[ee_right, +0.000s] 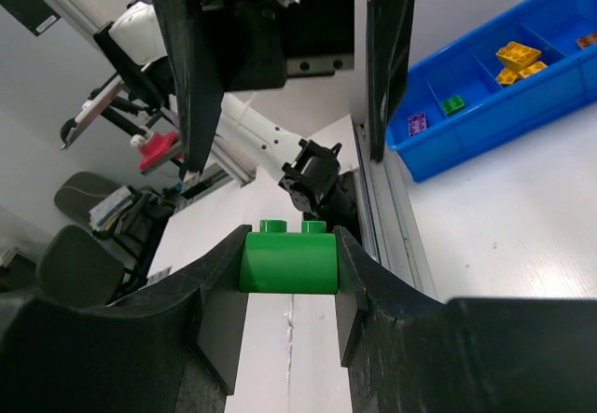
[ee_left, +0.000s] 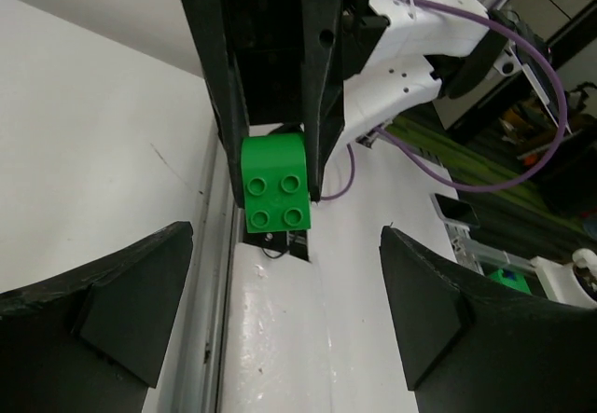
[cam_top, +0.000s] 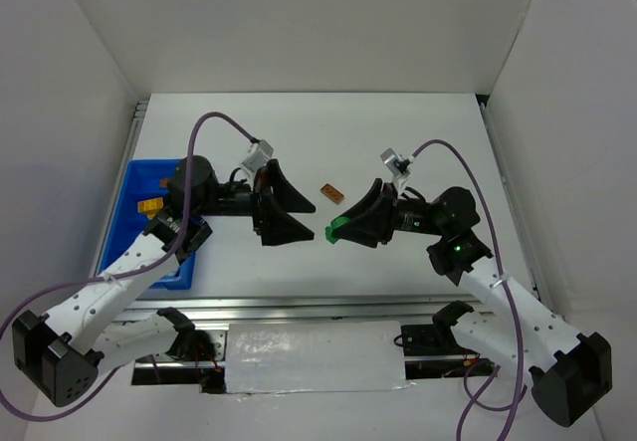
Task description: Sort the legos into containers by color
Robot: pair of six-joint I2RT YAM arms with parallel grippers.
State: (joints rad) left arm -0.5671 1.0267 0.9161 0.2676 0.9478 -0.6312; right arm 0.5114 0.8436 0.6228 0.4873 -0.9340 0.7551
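A green lego [ee_right: 289,262] is clamped between the fingers of my right gripper [cam_top: 339,229], which is shut on it above the middle of the table. My left gripper [cam_top: 310,217] faces it from the left, jaws wide open, nothing between them. In the left wrist view the green lego [ee_left: 275,182] shows its four studs just ahead of the open left gripper [ee_left: 286,245]. A brown-orange lego [cam_top: 330,194] lies on the table behind the two grippers. The blue tray of containers [cam_top: 138,177] sits at the left; its compartments [ee_right: 485,124] hold yellow legos [ee_right: 518,56], a green one [ee_right: 454,105] and a purple one [ee_right: 417,122].
White walls close in the table at the back and both sides. A metal rail [cam_top: 299,307] runs along the near edge by the arm bases. The left arm's forearm hangs over the tray's near part [cam_top: 174,232].
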